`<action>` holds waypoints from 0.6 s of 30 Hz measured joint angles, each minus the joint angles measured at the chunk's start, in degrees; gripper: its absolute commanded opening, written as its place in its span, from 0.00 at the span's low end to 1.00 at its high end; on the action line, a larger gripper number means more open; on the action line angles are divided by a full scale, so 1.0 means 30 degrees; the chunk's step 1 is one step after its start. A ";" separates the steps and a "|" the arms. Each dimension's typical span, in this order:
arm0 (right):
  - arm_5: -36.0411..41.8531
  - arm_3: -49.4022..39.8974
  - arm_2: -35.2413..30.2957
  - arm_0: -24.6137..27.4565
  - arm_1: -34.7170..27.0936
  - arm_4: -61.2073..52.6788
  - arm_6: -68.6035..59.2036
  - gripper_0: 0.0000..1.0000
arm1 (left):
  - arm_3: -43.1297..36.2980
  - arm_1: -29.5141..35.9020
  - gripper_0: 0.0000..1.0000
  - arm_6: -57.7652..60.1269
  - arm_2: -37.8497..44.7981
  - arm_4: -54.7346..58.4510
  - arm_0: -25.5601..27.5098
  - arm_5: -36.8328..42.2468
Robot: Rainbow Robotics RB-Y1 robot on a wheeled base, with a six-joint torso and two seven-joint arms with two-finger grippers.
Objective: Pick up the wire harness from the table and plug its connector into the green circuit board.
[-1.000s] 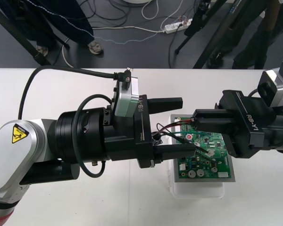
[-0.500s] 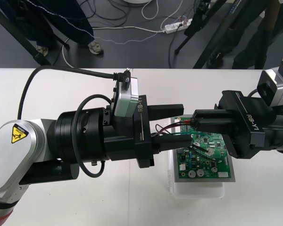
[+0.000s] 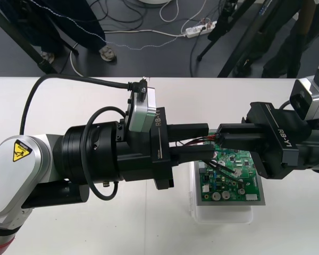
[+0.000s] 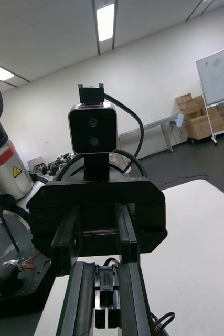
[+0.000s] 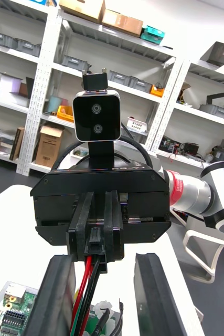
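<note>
Over the pale table the two arms meet nose to nose. The left arm reaches in from the table's left edge and the right arm from its right edge, both roughly parallel to the far edge. The left gripper has its fingers drawn in to a narrow gap, but they grip nothing. The right gripper faces it tip to tip, its jaws pinched tight on the harness's plug.

Just below the meeting point, nearer the table's near edge and in its right half, the green circuit board lies flat on its white base.

The wire harness is off the table, hanging in the air between the grippers. Its long axis follows the line of the two arms. From the plug, the red, black and green wires run straight toward the left gripper and pass down the slot between its fingers, close against one of them and well clear of the other. A loose black strand trails down over the board; I cannot make out how it ends.

The plug is not in the board. By my reading the left gripper is the one placed to act. The wires already lie lengthwise inside its jaws, so the fingers need only close across them, squarely, and not shove the bundle sideways out of the slot.
</note>
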 measured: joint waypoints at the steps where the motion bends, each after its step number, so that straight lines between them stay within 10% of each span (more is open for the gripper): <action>1: 0.0000 0.0000 0.0000 0.0000 0.0000 0.0000 0.0000 0.00 | 0.0000 0.0000 0.28 0.0000 0.0000 0.0000 0.0000 0.0000; 18: -0.0009 -0.0003 0.0000 -0.0003 0.0760 0.0000 0.0000 0.00 | 0.0000 0.0000 0.24 -0.0001 -0.0034 -0.0055 0.0000 0.0018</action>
